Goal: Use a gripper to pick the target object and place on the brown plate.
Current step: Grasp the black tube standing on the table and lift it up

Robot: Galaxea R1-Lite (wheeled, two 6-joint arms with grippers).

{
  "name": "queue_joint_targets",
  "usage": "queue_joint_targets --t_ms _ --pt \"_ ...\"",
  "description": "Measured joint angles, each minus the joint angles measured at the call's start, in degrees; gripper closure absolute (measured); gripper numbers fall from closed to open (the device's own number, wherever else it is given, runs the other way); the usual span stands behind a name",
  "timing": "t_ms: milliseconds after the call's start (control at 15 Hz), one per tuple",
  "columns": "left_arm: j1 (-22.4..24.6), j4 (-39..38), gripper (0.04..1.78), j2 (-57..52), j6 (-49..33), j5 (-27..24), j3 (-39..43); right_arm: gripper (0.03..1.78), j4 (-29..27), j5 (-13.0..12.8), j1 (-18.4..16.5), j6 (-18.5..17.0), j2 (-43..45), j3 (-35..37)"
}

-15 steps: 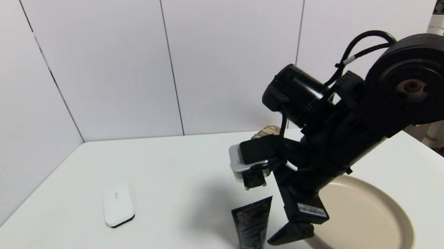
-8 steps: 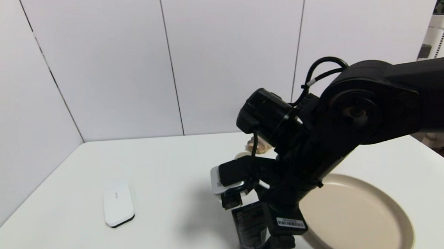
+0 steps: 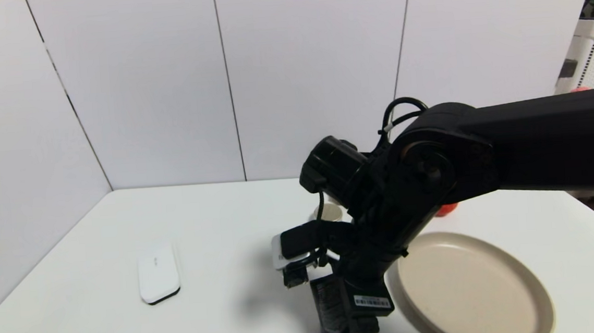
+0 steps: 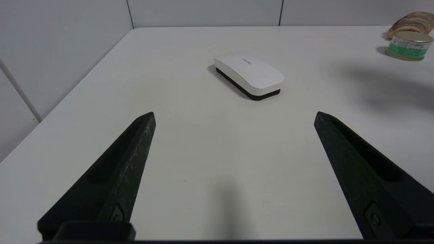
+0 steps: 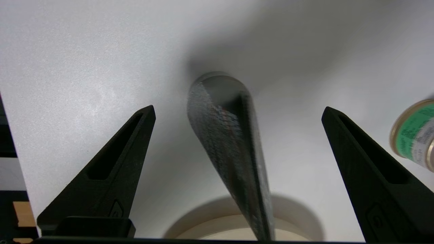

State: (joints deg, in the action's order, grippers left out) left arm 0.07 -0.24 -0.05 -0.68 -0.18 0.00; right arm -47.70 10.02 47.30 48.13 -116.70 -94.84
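Lowered since a second ago, the right black two-fingered gripper [image 5: 237, 112] straddles the upright black squeeze tube [image 5: 227, 135] at lower centre, jaws apart, just left of the round beige plate [image 3: 472, 285]. Left gripper [image 4: 234, 115] gapes, parked.

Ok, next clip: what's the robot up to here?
The right gripper is open and lowered around the black squeeze tube, which stands upright on the white table just left of the brown plate. The fingers have not closed on the tube, and the plate is bare. The left gripper hangs open near a white box, idle.
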Motion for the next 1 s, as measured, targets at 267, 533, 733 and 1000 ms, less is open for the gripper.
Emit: queue_joint_targets --t_ms 267,533,733,1000 --pt "0.0 0.0 0.13 0.0 0.0 0.0 0.0 0.11 -0.6 -2.2 0.0 0.0 -0.3 0.7" --pt "0.0 0.0 0.13 0.0 0.0 0.0 0.0 0.11 -0.6 -2.3 -0.1 0.0 -0.5 0.7" --pt "0.0 0.0 0.13 0.0 0.0 0.0 0.0 0.58 -0.5 -3.4 0.0 0.0 -0.8 0.6" --pt "0.0 0.0 0.13 0.0 0.0 0.0 0.0 1.04 -0.5 -4.0 0.0 -0.1 -0.9 0.5"
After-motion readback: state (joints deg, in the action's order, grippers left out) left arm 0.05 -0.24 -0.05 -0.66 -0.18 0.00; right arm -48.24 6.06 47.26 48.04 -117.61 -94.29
